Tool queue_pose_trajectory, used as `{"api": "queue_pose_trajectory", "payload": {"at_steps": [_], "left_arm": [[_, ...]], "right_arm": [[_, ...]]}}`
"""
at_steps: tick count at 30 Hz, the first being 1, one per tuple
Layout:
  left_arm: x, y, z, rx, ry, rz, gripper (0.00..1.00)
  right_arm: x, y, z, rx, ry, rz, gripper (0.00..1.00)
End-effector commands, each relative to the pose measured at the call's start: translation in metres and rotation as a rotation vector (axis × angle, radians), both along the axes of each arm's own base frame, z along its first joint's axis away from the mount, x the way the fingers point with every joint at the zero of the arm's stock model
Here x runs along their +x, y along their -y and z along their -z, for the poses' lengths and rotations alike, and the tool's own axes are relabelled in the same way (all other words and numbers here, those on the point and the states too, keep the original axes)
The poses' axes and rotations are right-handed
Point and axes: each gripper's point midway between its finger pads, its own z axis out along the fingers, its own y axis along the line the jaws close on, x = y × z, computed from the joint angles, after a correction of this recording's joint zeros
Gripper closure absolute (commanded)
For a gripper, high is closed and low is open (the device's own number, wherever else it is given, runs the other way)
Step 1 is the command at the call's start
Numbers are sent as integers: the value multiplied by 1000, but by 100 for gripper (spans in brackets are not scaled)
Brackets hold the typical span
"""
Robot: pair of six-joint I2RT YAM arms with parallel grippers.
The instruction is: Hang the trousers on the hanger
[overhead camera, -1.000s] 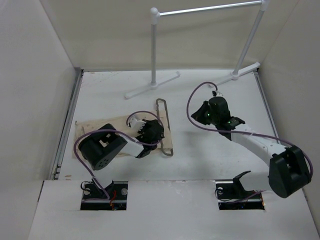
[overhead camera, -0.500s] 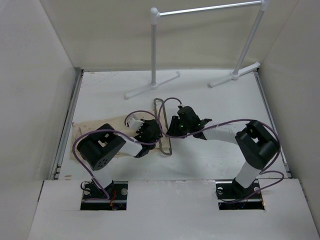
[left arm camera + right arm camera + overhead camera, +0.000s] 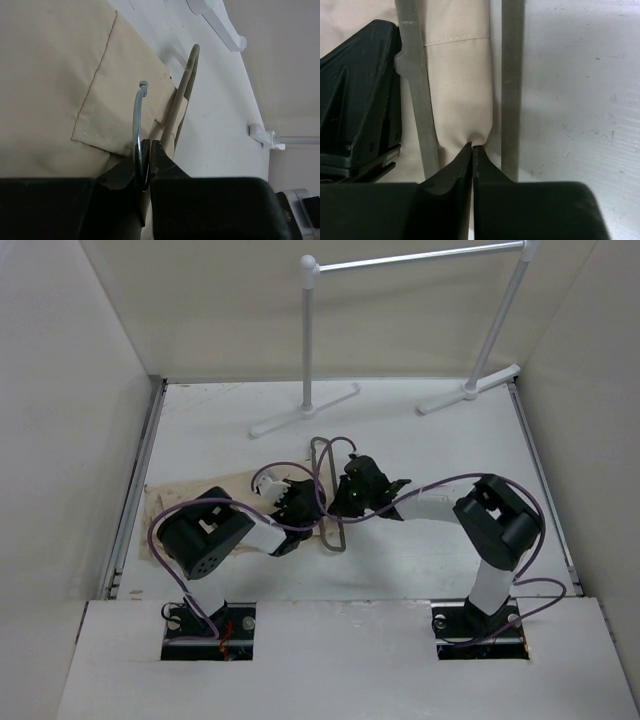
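Right arm has swung in from the far right of the table (image 3: 430,540). Its right gripper (image 3: 472,149) is now on the hanger (image 3: 512,75) at centre. Left arm hasn't budged.

Status:
- Left gripper (image 3: 148,150) is clamped tight on the wire hook (image 3: 135,117). We read that as anchoring, so the hanger can't slide while cloth is worked through it.
- Right gripper is pinched closed on a fold of the trousers (image 3: 50,75), in the gap between the hanger's two bars. Looks like a grab to draw the leg end through the frame.
- We can't tell whether the cloth runs over or under the right-hand bar.

Where things are:
- The trousers lie flat, left of centre, with the hemmed end reaching right to the hanger.
- The hanger is held tilted up off the table, long axis near-to-far, just right of the cloth and overlapping its edge.
- The white garment rail (image 3: 307,340) stands at the far side, well apart and not in play yet.

Count: one pair of trousers, one hanger, one rail, two arms, both grippers busy.
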Motion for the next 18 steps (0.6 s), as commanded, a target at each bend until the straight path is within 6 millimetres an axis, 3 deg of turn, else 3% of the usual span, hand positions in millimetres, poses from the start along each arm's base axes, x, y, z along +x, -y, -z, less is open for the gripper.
{"api": "queue_pose_trajectory", "payload": {"at_steps": [1,5,9,12,18], "left_arm": [[-8,10,7,41,-36,59,100],[-9,1,4,63,-49,43,100],[-8,-17,1,79,-59,14,100],[-8,-34,-2,97,-67,-15,100],[-11,-51,-5,158,-89,-27,100]], "right_arm": [[18,-14,-32,100,80,47,97],[35,11,-82,159,182,126,98],[41,50,-113,172,252,196,98],[40,78,-122,158,280,235,98],[31,134,-108,110,291,342,99]]}}
